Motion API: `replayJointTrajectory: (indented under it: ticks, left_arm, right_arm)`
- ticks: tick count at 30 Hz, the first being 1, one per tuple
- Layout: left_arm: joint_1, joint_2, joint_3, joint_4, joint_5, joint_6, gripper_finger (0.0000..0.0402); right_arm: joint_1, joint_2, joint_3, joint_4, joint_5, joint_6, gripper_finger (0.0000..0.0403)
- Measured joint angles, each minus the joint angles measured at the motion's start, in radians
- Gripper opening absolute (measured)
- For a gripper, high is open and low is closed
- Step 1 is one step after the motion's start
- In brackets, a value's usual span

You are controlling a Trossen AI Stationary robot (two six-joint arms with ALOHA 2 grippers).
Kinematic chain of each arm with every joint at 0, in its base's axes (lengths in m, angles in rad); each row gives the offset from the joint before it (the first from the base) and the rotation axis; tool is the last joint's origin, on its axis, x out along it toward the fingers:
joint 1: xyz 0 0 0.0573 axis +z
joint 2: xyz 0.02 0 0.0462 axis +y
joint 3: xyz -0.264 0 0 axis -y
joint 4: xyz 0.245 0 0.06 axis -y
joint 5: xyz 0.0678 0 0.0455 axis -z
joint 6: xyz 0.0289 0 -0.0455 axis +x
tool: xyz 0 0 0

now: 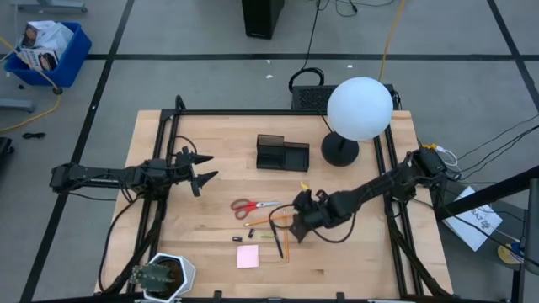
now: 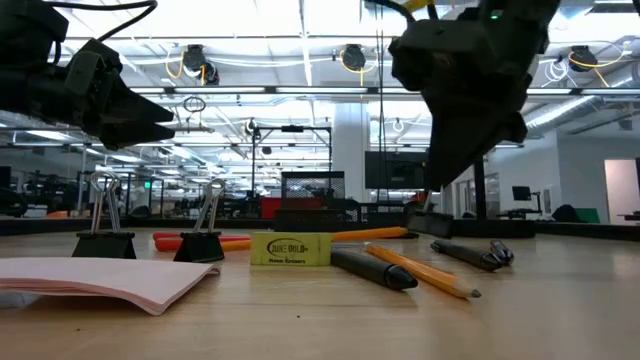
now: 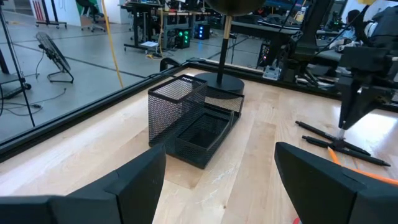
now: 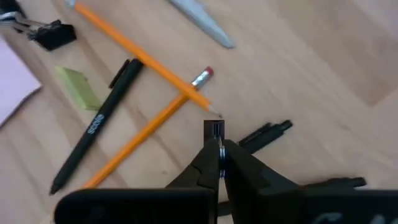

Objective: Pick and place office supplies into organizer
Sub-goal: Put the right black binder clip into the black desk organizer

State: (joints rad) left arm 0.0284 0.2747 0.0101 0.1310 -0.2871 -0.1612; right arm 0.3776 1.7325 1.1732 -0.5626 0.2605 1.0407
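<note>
Beside the black mesh wire organizer [image 1: 282, 155], on its near side, I see the red-handled scissors [image 1: 253, 204], crossed orange pencils [image 4: 140, 53], black pens [image 4: 93, 134] and pink sticky-note pad [image 1: 248, 256] strewn on the wooden table [image 1: 210, 244]. My right gripper [image 4: 219, 142] hovers right over that scatter with fingers pinched together on a small black binder clip, a short black pen [image 4: 264, 132] just past its tips lying crosswise to them, so I judge this the nearer arm. My left gripper [image 1: 202, 168] waits spread wide, well off to the organizer's left.
</note>
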Motion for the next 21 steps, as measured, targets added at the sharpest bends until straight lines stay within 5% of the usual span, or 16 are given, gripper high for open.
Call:
replayJointTrajectory:
  ticks: [12, 21]
  left_arm:
    - [0.000, 0.000, 0.000, 0.000, 0.000, 0.000, 0.0306]
    - [0.000, 0.000, 0.000, 0.000, 0.000, 0.000, 0.0306]
  right_arm:
    - [-0.028, 0.000, 0.000, 0.172, -0.106, -0.103, 0.0004]
    - [-0.080, 0.000, 0.000, 0.341, 0.056, -0.372, 0.0004]
